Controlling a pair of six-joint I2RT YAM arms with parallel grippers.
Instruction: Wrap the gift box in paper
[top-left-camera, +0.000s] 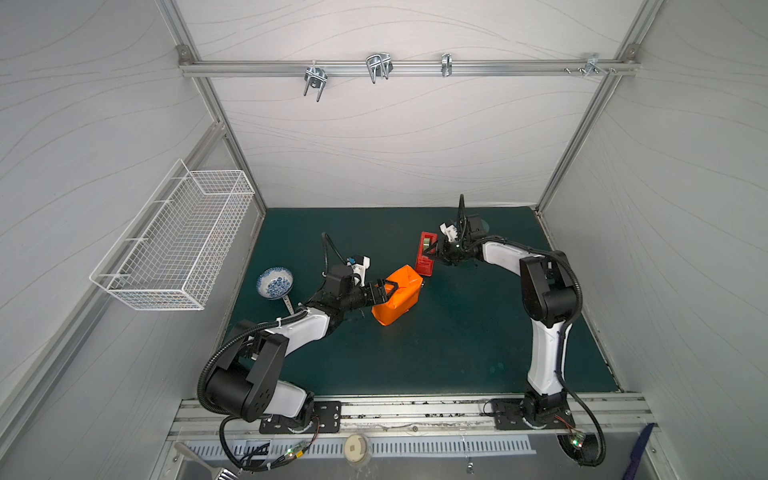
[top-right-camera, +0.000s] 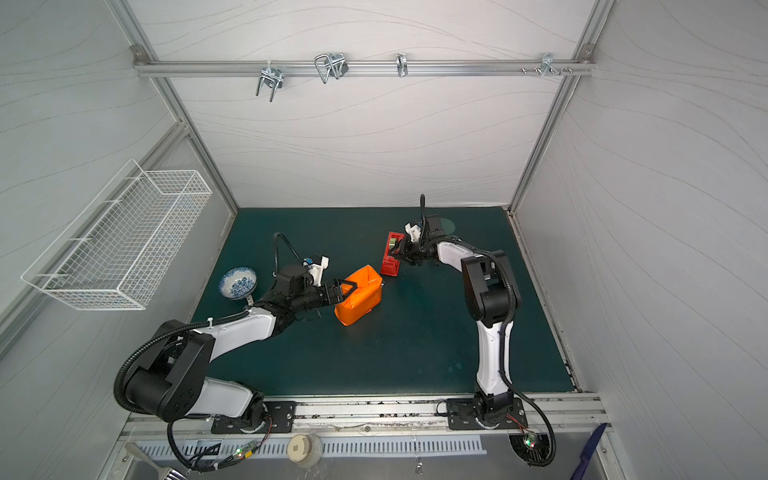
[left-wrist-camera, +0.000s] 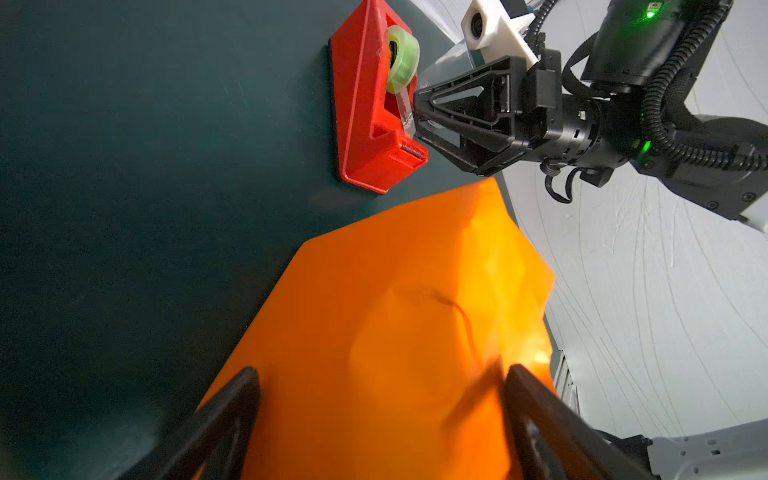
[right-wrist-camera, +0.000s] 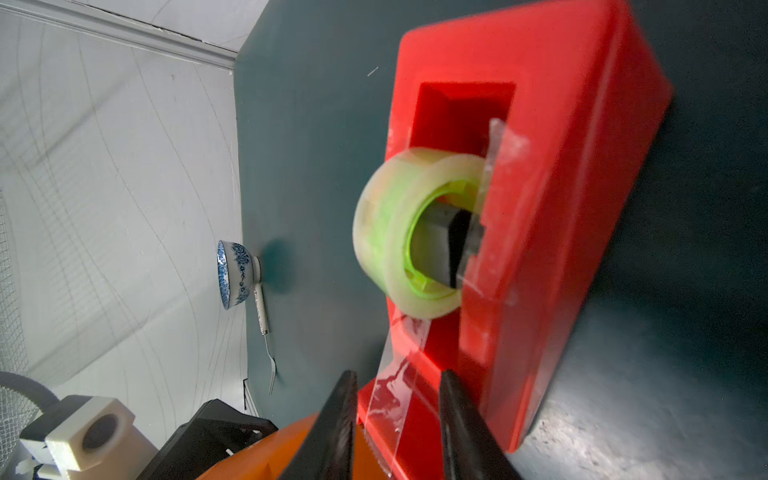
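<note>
green mat (top-left-camera: 457, 353), two grippers at work: one on the paper (top-left-camera: 397, 297), one at the tape dispenser (top-left-camera: 426, 253)

white panel walls (top-left-camera: 374, 145) all round, a wire basket (top-left-camera: 174, 245) hung on the left one, and down on the mat the action is left of centre. the paper sits there folded into a chunky orange parcel, creased and bulging along its top. the gift box can't be seen, the sheet covers it on every side on show.

left gripper (left-wrist-camera: 380, 370) is hard up against the parcel's left end, jaws spread wide. in a top view one finger (top-left-camera: 388, 286) lies across the parcel's top face. in the left wrist view two dark fingers stand either side of the orange sheet, which fills the gap between them. whether they squeeze it, i can't say.

now the right gripper (left-wrist-camera: 417, 113): nose-on to the red tape dispenser, which stands just behind the parcel's right corner with a sliver of mat between the two. a pale roll (right-wrist-camera: 399, 232) with a green core sits in the dispenser's slot. a clear strip (right-wrist-camera: 395, 382) runs from it to the cutter (left-wrist-camera: 413, 151), and that strip lies between the fingertips. the jaws stand narrow, yet the right wrist view shows a gap on each side of the strip, so they are not clamped on it.

off near the mat's left edge a blue-and-white bowl (top-left-camera: 275, 283) stands upright. a fork (right-wrist-camera: 266, 332) lies just beside its foot, and the left arm's wrist sits between them and the parcel.
</note>
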